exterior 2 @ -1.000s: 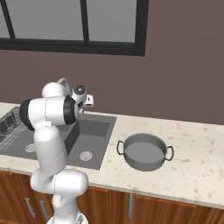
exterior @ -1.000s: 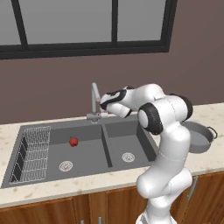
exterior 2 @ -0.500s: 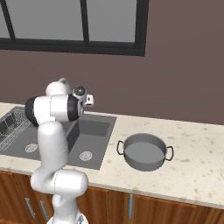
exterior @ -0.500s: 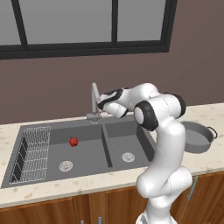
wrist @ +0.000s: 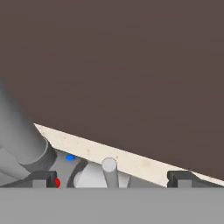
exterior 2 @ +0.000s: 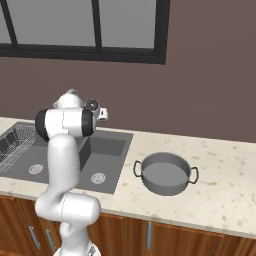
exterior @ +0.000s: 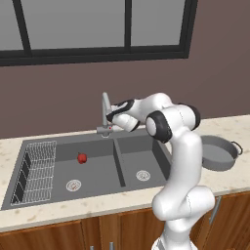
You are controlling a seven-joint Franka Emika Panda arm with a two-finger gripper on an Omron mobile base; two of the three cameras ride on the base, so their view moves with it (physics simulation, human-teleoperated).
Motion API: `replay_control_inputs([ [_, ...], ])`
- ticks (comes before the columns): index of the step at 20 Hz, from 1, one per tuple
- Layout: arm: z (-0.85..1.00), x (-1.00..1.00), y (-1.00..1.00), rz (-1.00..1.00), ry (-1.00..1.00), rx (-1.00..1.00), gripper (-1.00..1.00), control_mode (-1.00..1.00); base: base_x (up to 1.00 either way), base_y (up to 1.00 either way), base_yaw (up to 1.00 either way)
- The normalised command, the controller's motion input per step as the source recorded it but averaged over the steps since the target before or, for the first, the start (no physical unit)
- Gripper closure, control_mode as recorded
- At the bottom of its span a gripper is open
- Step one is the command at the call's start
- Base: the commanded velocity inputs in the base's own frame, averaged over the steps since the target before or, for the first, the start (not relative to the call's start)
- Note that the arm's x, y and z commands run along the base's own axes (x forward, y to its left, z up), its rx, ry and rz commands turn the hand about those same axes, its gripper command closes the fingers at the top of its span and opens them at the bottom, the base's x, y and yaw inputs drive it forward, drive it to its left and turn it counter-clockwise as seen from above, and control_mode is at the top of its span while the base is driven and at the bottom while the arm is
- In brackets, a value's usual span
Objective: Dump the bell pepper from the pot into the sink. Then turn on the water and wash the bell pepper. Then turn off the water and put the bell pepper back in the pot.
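Note:
The bright red bell pepper point(exterior: 82, 157) lies in the left basin of the dark grey sink point(exterior: 122, 146), near its back wall. The grey pot point(exterior: 217, 152) stands with nothing in it on the counter to the right of the sink, and the right base view shows the same pot point(exterior 2: 166, 173). My gripper point(exterior: 111, 118) is open, reaching left at the base of the gooseneck faucet point(exterior: 104, 108). In the hand view the faucet's lever point(wrist: 109, 169) stands between my spread fingertips point(wrist: 43, 179), with the faucet neck point(wrist: 17, 140) at the left. No water is running.
A wire rack point(exterior: 36, 168) fills the left end of the left basin. Round silver drains point(exterior: 142, 175) sit in both basins. The brown wall and a dark window frame rise close behind the faucet. Beige counter point(exterior 2: 225, 190) stretches right of the pot.
The hand has crept a little to the left, closer to the faucet. The pepper and the pot have stayed put, and the jaws have stayed wide.

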Motion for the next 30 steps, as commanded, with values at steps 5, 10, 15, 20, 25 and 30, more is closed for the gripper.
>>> replay_control_inputs([
  [5,-0.14,0.24,0.0,0.0,0.0,0.0,-1.0,-1.0,0.0,0.0,0.0],
  [10,-0.13,0.24,0.0,0.0,0.0,0.0,-1.0,-1.0,0.0,0.0,0.0],
  [15,-0.17,0.29,0.0,0.0,0.0,0.0,-1.0,-1.0,0.0,0.0,0.0],
  [20,-0.23,0.27,0.0,-0.01,0.0,0.0,-1.0,-1.0,0.0,0.0,0.0],
  [25,-0.25,0.13,0.0,-0.04,0.0,0.0,1.0,-1.0,0.0,0.0,0.0],
  [30,-0.19,0.07,0.0,-0.07,0.0,0.0,1.0,-1.0,0.0,0.0,0.0],
])
